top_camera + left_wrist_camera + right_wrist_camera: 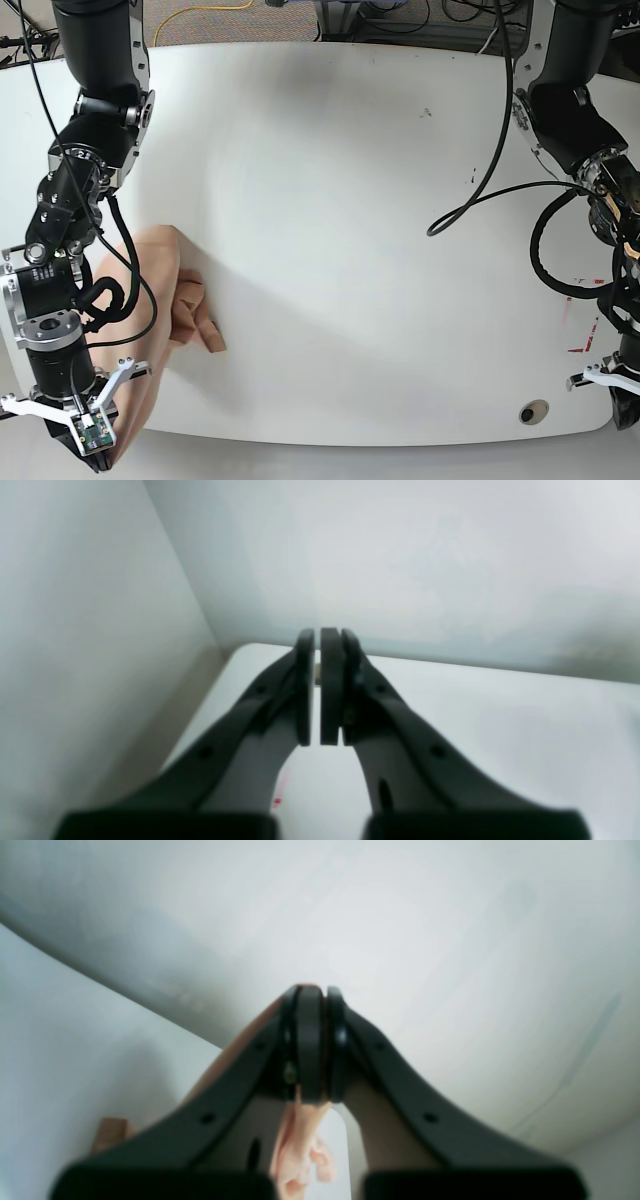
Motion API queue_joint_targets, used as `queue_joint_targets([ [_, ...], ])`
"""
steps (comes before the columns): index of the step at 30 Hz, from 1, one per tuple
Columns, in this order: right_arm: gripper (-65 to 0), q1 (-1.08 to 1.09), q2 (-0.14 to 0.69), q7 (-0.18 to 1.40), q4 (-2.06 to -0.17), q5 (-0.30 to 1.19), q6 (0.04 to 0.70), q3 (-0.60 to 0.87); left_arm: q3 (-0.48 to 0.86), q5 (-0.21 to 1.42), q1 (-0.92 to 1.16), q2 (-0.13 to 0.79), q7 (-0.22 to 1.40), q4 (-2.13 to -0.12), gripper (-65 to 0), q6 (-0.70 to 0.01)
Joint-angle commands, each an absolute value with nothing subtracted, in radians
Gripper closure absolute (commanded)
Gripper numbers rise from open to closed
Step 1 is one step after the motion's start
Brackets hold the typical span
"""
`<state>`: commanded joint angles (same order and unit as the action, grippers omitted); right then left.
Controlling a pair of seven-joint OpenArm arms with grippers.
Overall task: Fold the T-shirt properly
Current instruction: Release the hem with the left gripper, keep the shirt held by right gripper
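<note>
The peach-pink T-shirt lies bunched at the table's left front edge, with part of it drooping over the edge. My right gripper hangs at the lower left corner, below the table edge. In the right wrist view this gripper is shut on the T-shirt, and a crumpled fold of the fabric hangs below the pads. My left gripper sits at the far right front corner, partly cut off by the frame. In the left wrist view it is shut with nothing between its pads, over bare table. The print is hidden.
The white table has small red marks and a dark round hole near its right front corner. Black cables loop from the right-hand arm. A brown piece of the T-shirt lies on the table.
</note>
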<state>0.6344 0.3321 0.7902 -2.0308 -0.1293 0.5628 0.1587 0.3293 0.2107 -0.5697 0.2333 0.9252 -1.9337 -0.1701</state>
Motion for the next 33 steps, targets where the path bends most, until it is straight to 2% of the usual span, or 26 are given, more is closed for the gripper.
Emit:
queue_joint_targets([
  [12,0.0,0.507,0.316,0.795,-1.995,-0.125,0.563,0.202,0.286,0.324,-0.389,0.216,0.965,-1.989,0.0,-0.163],
  [14,0.0,0.361,0.294,0.819,-2.032,-0.133,0.564,0.259,0.249,0.348,-0.293,0.223,0.969,-2.012,-0.1,-0.163],
  [16,0.0,0.327,0.288,0.819,-2.037,-0.133,0.565,0.271,0.247,0.348,-0.274,0.224,0.97,-2.015,-0.1,-0.163],
  [33,0.0,0.316,0.304,0.842,-2.091,-0.147,0.573,0.281,0.33,0.304,-0.383,0.285,0.969,-1.99,-0.5,-0.157],
])
